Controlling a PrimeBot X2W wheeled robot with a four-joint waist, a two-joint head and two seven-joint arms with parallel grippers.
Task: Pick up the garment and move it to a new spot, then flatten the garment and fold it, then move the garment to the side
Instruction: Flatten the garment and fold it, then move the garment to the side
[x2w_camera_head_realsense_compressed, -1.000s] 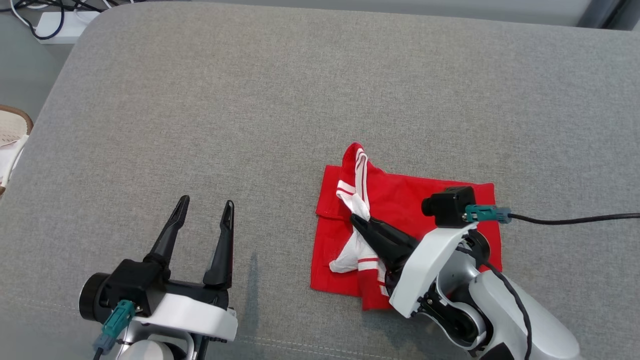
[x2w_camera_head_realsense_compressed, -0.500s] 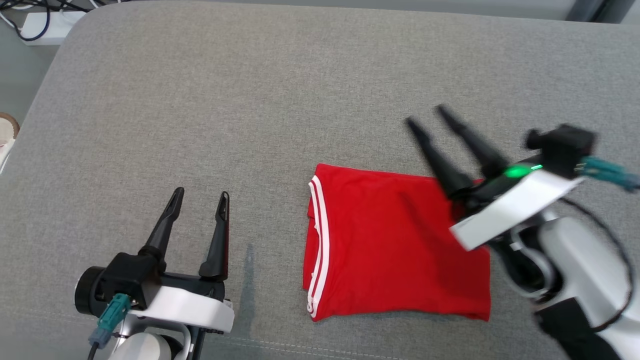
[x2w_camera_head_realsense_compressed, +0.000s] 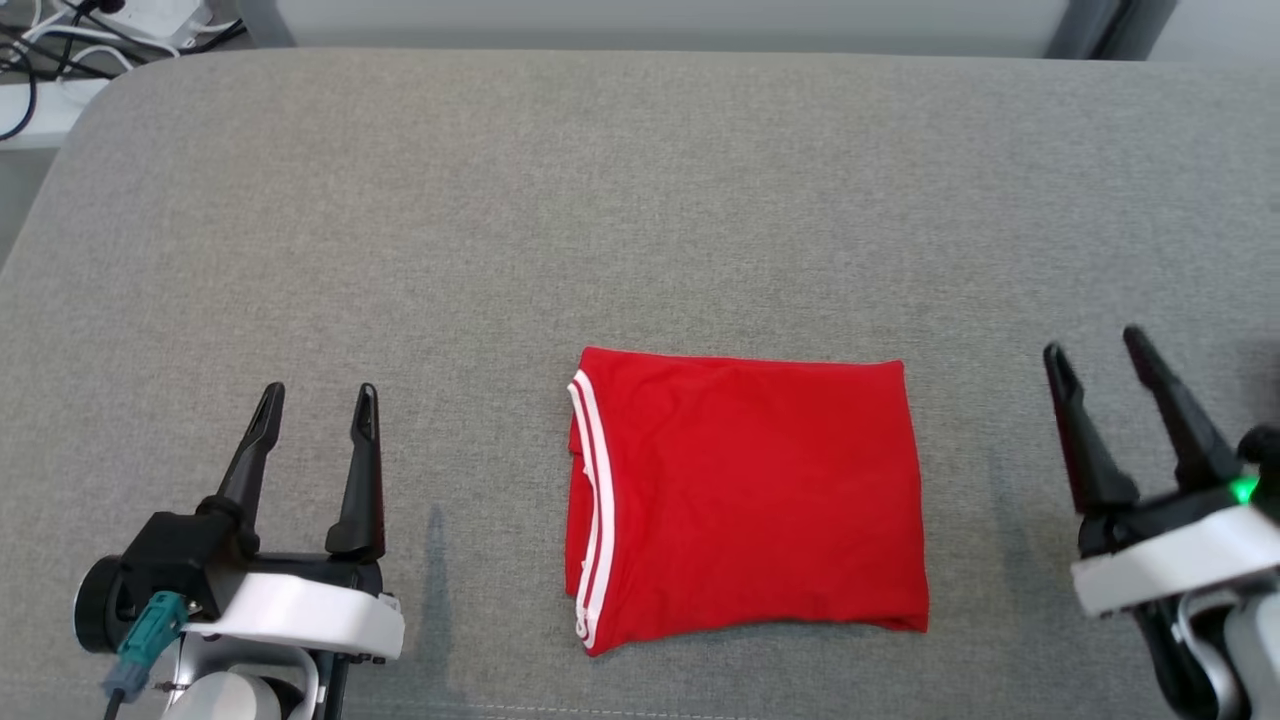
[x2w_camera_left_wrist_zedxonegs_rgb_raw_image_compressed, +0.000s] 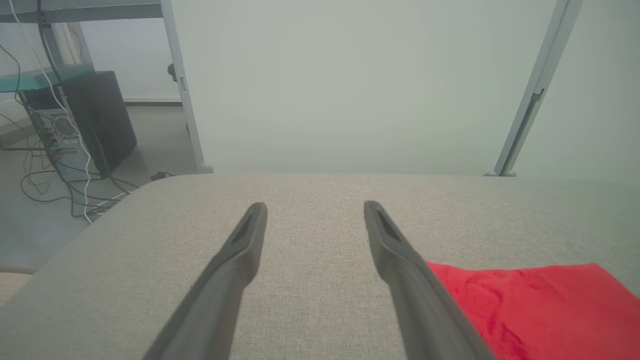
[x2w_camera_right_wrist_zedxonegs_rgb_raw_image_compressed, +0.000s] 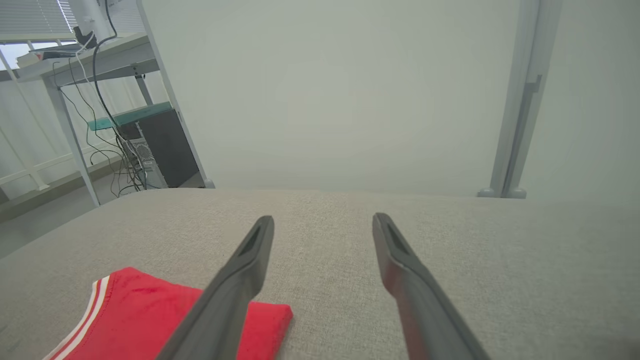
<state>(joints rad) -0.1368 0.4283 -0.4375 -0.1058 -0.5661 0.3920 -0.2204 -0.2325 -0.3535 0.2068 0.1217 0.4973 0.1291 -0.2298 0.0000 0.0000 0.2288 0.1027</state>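
Observation:
The garment (x2w_camera_head_realsense_compressed: 745, 495) is red with white stripes along its left edge, folded into a flat rectangle on the grey padded surface (x2w_camera_head_realsense_compressed: 640, 200). It also shows at the lower right of the left wrist view as a red cloth (x2w_camera_left_wrist_zedxonegs_rgb_raw_image_compressed: 540, 310), and at the lower left of the right wrist view (x2w_camera_right_wrist_zedxonegs_rgb_raw_image_compressed: 130, 315). My left gripper (x2w_camera_head_realsense_compressed: 318, 392) stands open at the lower left, well clear of the cloth. At the lower right my right gripper (x2w_camera_head_realsense_compressed: 1095, 345) is open too, apart from the garment's right edge, with nothing between its fingers.
Cables and a white power strip (x2w_camera_head_realsense_compressed: 60, 40) lie on the floor beyond the surface's far left corner. A dark computer case (x2w_camera_left_wrist_zedxonegs_rgb_raw_image_compressed: 100, 120) and metal frame legs (x2w_camera_left_wrist_zedxonegs_rgb_raw_image_compressed: 525, 100) stand past the far edge. Bare grey padding surrounds the garment.
My right gripper let go of the white-striped fabric, opened and pulled back to the right. The garment now lies folded flat. The camera has shifted, so the whole picture moved.

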